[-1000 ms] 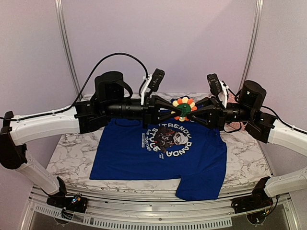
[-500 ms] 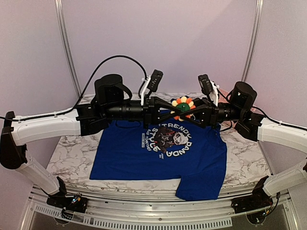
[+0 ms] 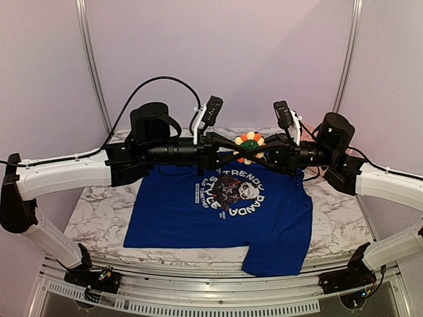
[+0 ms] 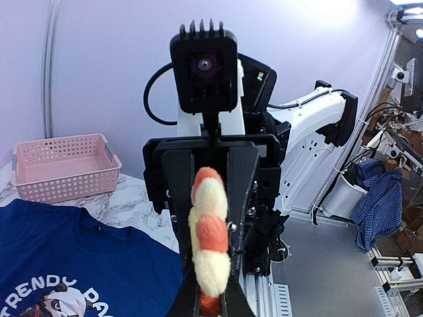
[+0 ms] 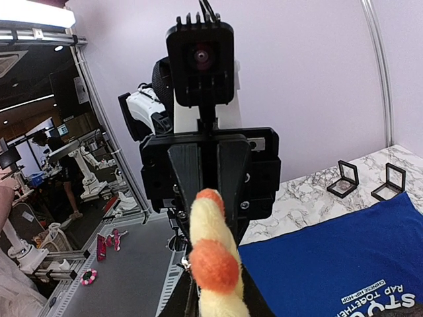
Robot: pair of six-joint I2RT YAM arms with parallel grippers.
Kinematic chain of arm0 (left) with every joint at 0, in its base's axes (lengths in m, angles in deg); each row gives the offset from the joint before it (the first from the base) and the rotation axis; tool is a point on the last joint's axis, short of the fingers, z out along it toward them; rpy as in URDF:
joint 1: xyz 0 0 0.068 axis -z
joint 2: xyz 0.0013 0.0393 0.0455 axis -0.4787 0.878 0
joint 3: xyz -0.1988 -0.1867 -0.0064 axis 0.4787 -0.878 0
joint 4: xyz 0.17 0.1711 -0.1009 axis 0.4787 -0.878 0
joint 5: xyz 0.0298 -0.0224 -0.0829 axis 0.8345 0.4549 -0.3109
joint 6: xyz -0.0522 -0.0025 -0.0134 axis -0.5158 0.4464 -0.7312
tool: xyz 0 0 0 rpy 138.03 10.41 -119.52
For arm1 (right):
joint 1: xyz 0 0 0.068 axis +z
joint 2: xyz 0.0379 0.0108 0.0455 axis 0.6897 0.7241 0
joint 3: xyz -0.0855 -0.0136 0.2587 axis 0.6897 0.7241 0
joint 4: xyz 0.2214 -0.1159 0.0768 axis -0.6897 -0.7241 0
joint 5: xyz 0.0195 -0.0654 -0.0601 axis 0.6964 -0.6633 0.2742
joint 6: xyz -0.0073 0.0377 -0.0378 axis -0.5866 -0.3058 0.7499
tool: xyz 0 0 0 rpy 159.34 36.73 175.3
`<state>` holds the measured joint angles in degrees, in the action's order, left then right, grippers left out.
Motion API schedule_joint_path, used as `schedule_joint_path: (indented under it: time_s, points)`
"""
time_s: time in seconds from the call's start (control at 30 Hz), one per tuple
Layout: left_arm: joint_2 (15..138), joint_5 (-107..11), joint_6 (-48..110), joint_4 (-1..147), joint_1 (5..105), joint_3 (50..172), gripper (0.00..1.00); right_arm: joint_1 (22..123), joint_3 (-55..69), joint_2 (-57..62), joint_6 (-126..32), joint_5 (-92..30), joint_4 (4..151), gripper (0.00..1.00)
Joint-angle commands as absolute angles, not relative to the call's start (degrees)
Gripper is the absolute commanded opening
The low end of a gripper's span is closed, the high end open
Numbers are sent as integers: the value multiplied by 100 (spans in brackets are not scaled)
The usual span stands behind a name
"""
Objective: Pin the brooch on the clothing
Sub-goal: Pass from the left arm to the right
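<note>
Finds open air on every side of the brooch (image 3: 248,142), held well above the marble table (image 3: 99,211) and over the collar end of the clothing (image 3: 198,221), with the nearest upright edges in the metal frame posts (image 3: 89,59) out at the back corners. Spreads the clothing flat, print up, one lower corner draped over the table's near edge, with bare marble to left and right. Keeps a pink basket (image 4: 59,165) on the marble beyond the collar and two small black boxes (image 5: 344,179) on the marble past the clothing's edge, all well below the meeting point. Against a second ago, brings the right arm (image 3: 390,181) further in toward the centre and sets the brooch slightly higher, petals turned flatter to the overhead camera; leaves the clothing unmoved. Stretches the left arm (image 3: 66,175) and the right one level from the table's two sides, forearms in one line, wrists nose to nose above mid-table. Clamps the left gripper (image 3: 236,148) narrow on the brooch, seen edge-on between its fingers in the left wrist view. Draws the right gripper (image 3: 260,148) narrow at the opposite rim, though pinching or merely touching cannot be told from these angles.
</note>
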<state>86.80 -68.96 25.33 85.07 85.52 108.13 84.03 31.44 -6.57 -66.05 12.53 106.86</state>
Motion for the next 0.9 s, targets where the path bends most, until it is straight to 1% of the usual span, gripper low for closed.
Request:
schedule_joint_path:
  time_s: [0.0, 0.13, 0.3, 0.43, 0.5, 0.63, 0.7, 0.73, 0.8, 0.87]
  points:
    - [8517, -7003, 2745, 8645, 8528, 10787, 0, 8376, 3171, -793, -6547, 639, 10248, 14]
    - [8515, -7012, 2942, 8552, 8553, 10797, 0, 8319, 3185, -880, -6594, 337, 10156, 5]
    - [8523, -6939, 3340, 8273, 8662, 10880, 0, 8317, 2958, -746, -6513, 240, 9863, 4]
    - [8534, -6917, 3581, 8053, 8781, 10947, 0, 8318, 2899, -667, -6525, -22, 9704, 7]
    - [8534, -6955, 3614, 8067, 8796, 10957, 0, 8324, 2869, -652, -6525, -97, 9636, 7]
    - [8538, -7015, 3740, 8070, 8857, 10967, 0, 8311, 2771, -590, -6532, -284, 9408, 1]
    - [8552, -7028, 3787, 8069, 8892, 10976, 0, 8305, 2720, -551, -6567, -317, 9339, 1]
    - [8551, -7029, 3802, 8063, 8901, 10976, 0, 8293, 2686, -535, -6584, -366, 9301, 1]
    - [8551, -7038, 3877, 7989, 8913, 10993, 0, 8275, 2671, -540, -6657, -549, 9262, 9]
    - [8555, -7031, 3974, 7877, 8930, 11026, 0, 8253, 2665, -572, -6702, -587, 9263, 12]
